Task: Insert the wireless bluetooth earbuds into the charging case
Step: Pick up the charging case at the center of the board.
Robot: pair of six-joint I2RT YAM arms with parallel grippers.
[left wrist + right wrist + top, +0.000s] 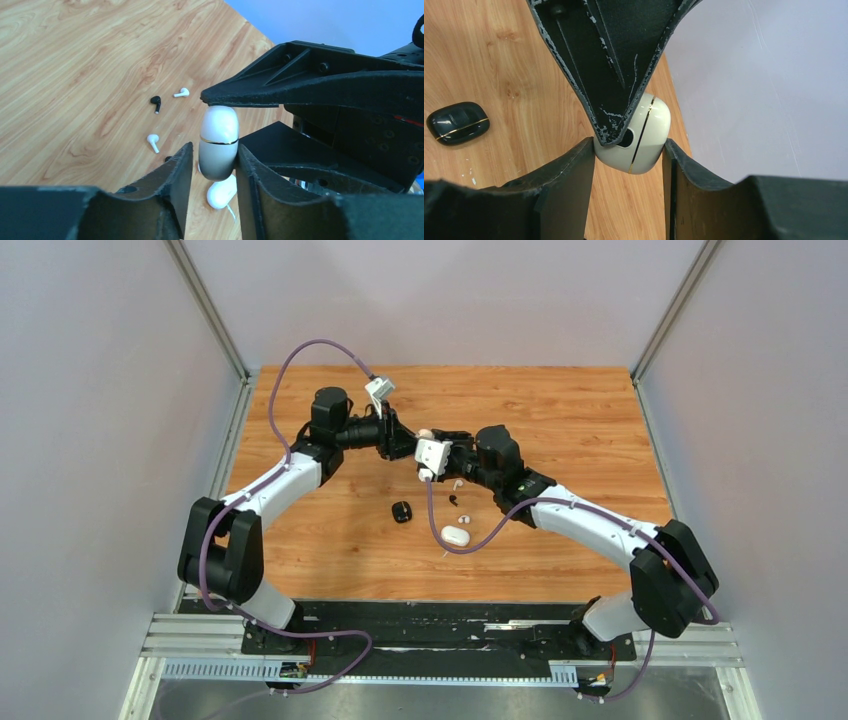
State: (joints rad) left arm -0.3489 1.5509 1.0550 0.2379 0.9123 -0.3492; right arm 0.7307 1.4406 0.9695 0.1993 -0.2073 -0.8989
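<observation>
A white charging case [218, 142] with a thin gold seam hangs closed above the table, between both arms. My right gripper [629, 150] is shut on it, one pad on each side of the charging case [649, 135]. My left gripper [215, 155] stands around its lower end: the right finger touches it and a thin gap shows at the left finger. On the wood below lie wireless bluetooth earbuds: a black earbud [156, 102] and two white earbuds [182, 92] [153, 142]. From above, the two grippers meet at mid-table [428, 437].
A second white case [455, 535] lies closed on the table, nearer the arms, and a black case with a gold seam [401, 511] lies to its left. Purple cables loop over both arms. Grey walls enclose the table on three sides.
</observation>
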